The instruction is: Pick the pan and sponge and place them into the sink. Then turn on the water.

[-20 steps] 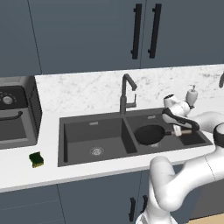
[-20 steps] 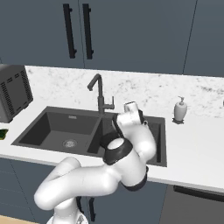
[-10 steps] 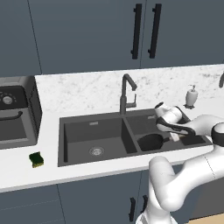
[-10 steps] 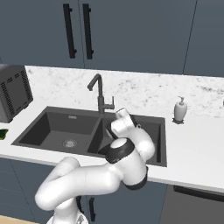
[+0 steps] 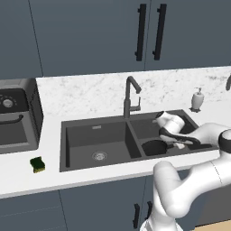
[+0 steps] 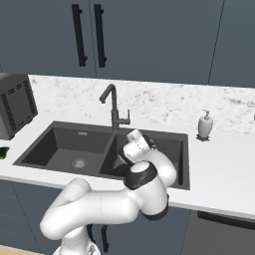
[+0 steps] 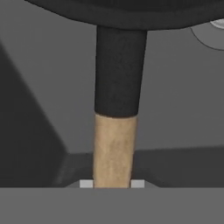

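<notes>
Dark blue kitchen, white marble counter (image 5: 90, 92) w/ a double-basin sink (image 5: 97, 135) set into it, tall faucet (image 5: 130, 97) behind the divider, soap bottle (image 5: 196, 99) off to the right. The pan (image 5: 154, 147) sat low in the right basin, its handle (image 7: 116, 144) pinched at the tan end by the gripper (image 5: 177, 143), jaws nearly closed on it (hand view had the handle running straight up between the tips). The sponge (image 5: 37, 164) lay on the counter just left of the sink, well apart from the arm. No water ran from the faucet.

Judging by this, step in hand was setting the pan down. To do it well: get the pan flat on the basin floor before letting go, open fully, then lift straight back along the handle so the tips don't drag it. Sponge next, faucet last.
</notes>
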### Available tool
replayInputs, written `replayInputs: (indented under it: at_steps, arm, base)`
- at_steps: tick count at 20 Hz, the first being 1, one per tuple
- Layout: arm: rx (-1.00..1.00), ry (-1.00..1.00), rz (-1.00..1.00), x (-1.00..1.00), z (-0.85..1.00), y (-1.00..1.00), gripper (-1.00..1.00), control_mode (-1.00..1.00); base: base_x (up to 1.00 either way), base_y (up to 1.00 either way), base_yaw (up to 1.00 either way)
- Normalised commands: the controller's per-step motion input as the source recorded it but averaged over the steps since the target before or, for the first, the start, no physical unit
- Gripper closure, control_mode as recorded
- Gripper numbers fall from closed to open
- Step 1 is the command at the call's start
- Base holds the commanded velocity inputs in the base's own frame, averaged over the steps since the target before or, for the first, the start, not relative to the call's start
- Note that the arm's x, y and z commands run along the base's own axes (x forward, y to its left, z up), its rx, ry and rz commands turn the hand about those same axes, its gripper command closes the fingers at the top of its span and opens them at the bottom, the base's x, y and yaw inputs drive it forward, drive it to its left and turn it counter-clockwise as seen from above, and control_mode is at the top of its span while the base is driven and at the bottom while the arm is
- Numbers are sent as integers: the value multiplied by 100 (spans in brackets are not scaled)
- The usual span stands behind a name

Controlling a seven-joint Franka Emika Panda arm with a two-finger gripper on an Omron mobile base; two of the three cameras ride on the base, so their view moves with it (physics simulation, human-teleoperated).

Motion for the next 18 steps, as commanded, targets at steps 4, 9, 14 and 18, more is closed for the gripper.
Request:
replayInputs:
  at_steps: [4,9,14,18]
  arm:
    - [0,0,13,0,15,0,-100,-100]
    - [0,-1,14,0,34,0,-100,-100]
    - [0,-1,10,-10,60,0,-100,-100]
    - [4,-9,0,-49,50,0,-100,-100]
  base:
    - [0,0,0]
    - [0,0,0]
    - [0,0,0]
    - [0,0,0]
